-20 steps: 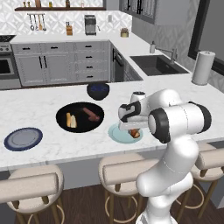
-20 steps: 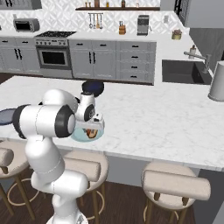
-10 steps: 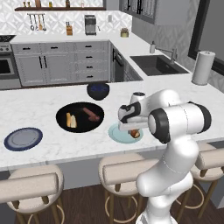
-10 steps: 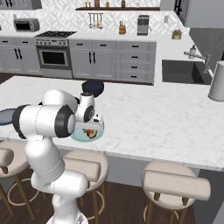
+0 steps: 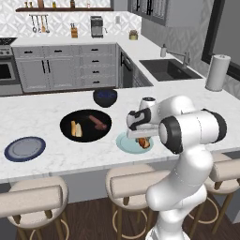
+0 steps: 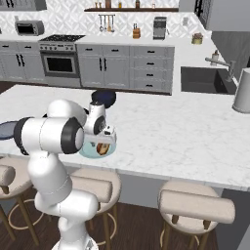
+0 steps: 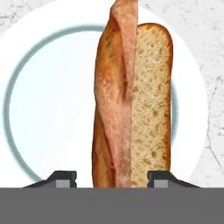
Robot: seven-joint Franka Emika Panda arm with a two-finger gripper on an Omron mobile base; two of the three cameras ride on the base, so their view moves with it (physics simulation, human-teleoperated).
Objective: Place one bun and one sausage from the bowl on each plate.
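sitting left of centre in the left base view, the black bowl (image 5: 86, 125) holds one bun (image 5: 76, 129) and one sausage (image 5: 97, 122), lying apart. the dark-blue bowl (image 5: 105, 97) stands just above it. the navy plate (image 5: 25, 148) lies near the left edge with nothing on it. the teal plate (image 5: 126, 143) sits at centre, close to the counter's front edge, with a bun and sausage (image 5: 144, 142) on it under the gripper (image 5: 143, 136). bare marble (image 5: 37, 112) spreads across the upper left of the counter.

in the right base view the gripper (image 6: 103, 142) hangs over the teal plate (image 6: 89, 152) at left of centre, the food (image 6: 102, 149) beneath it. wide open counter (image 6: 176, 132) runs to the right, toward the paper towel roll (image 6: 242, 90).

in the hand view the sausage (image 7: 114, 96) and bun (image 7: 151, 100) lie side by side, touching, on the right half of the plate (image 7: 39, 96). the fingertips (image 7: 62, 176) stand spread at the bottom, one on each side of the food, released and clear of it.
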